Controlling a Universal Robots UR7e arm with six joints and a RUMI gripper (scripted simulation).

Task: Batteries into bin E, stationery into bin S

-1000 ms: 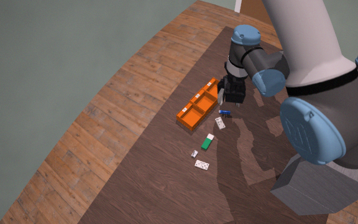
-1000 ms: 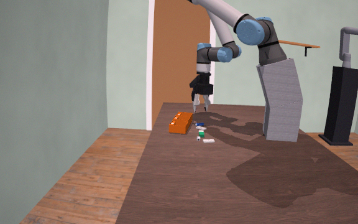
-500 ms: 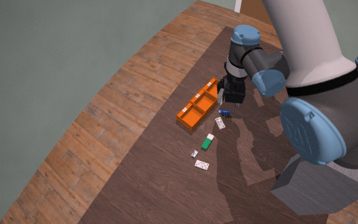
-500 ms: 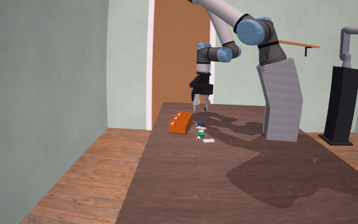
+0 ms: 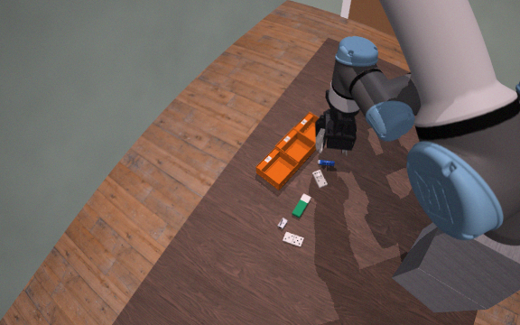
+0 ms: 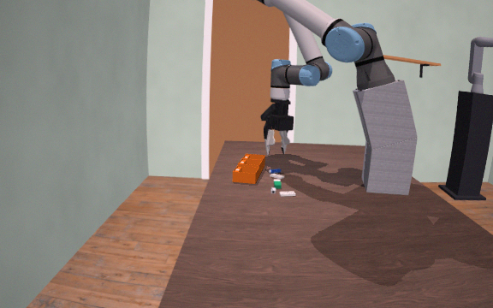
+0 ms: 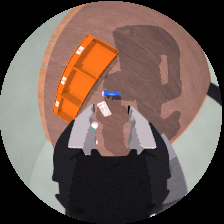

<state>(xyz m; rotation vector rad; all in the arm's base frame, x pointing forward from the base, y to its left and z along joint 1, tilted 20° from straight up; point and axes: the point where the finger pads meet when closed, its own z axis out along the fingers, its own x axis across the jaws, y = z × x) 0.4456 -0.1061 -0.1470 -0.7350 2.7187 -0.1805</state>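
Half-open and holding nothing, the pincer (image 6: 276,147) hangs above the counter (image 6: 298,239). From the top view, the orange bin row (image 5: 288,152) sits at its 8 o'clock, the green eraser (image 5: 301,206) at 7, the blue battery (image 5: 326,162) just at 6, nothing between.

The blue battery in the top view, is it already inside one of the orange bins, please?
No, the blue battery lies on the table beside the orange bins, below the gripper.
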